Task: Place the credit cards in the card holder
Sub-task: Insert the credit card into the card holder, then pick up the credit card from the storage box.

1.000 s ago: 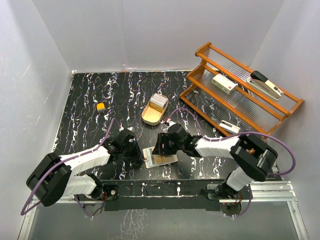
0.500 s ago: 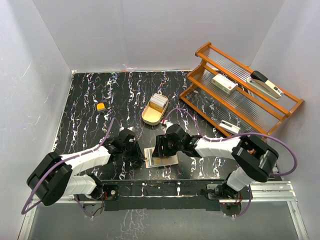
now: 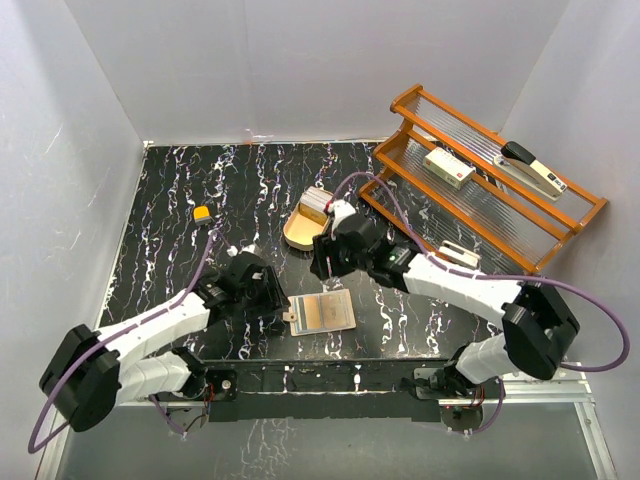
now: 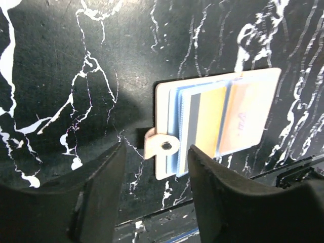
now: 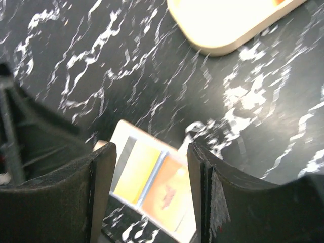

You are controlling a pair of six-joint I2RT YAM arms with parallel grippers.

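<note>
The tan card holder lies open and flat near the table's front edge, also seen in the left wrist view and the right wrist view. Pale card edges show in its slots, and its snap tab points left. My left gripper is open just left of the holder, its fingers either side of the tab without touching it. My right gripper hangs open and empty above the table between holder and gold tray. More credit cards are stacked in that tray.
The gold oval tray sits behind the holder. A wooden rack at the right carries a white box and a stapler. A small yellow object lies at the left. The table's front edge is close in front of the holder.
My left gripper has opened and let go of the holder's left edge. The right gripper has lifted off the holder and moved back toward the tray. The holder now lies flat.
</note>
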